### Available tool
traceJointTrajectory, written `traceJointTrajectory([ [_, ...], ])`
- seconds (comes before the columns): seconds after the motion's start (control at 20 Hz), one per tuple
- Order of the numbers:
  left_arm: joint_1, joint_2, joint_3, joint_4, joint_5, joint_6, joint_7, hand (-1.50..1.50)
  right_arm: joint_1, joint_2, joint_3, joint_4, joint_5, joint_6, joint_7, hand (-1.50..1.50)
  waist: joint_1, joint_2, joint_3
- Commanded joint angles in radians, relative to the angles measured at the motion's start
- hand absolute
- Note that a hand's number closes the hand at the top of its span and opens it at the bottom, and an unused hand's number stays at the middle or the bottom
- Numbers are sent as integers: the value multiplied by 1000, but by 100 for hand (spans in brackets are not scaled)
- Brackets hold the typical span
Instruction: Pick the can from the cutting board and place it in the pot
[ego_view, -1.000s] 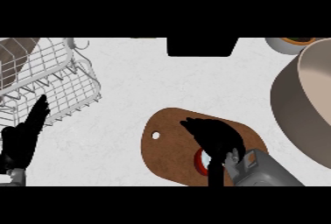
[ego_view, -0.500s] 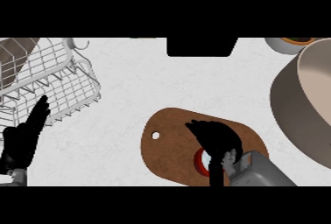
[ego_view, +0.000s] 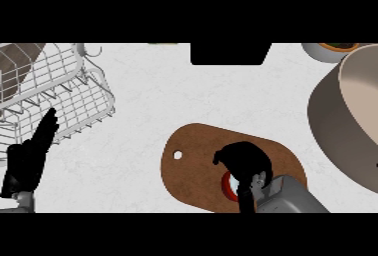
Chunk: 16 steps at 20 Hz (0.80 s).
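A brown oval cutting board (ego_view: 196, 165) lies on the white counter, low and right of centre. On it stands a red can (ego_view: 229, 184), of which only a red and white sliver shows. My right hand (ego_view: 244, 161) is over the can with its fingers curled round it, hiding most of it. The big beige pot (ego_view: 347, 115) fills the right edge of the view. My left hand (ego_view: 29, 160) rests open at the lower left, fingers pointing up, beside the wire rack.
A white wire dish rack (ego_view: 52, 90) with a brown dish in it stands at the upper left. A small bowl (ego_view: 328, 50) sits at the top right, and a black block (ego_view: 230, 52) at the top centre.
My right hand has drawn back toward the lower edge and its fingers have curled tighter over the can. The left hand has stayed still.
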Motion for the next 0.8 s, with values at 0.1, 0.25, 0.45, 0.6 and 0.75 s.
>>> traceJointTrajectory([
  [0.1,-18,-15,26,-1,-4,-35,30,0,-73,70,-32,118,90,19,-91,150,2,5,3],
  [0.25,35,-7,44,-86,-4,-59,51,0,-13,43,-26,99,137,23,-129,150,2,4,3],
  [0.45,28,-34,50,-66,-29,-57,40,0,43,56,-49,16,160,50,-121,150,-1,4,3],
  [0.6,11,-51,35,-72,-50,-20,72,0,206,-113,-16,-187,160,-10,-256,150,-12,1,3],
  [0.75,65,-46,57,-48,-39,-22,12,0,348,-350,-49,-310,177,-136,-503,150,-44,-5,5],
])
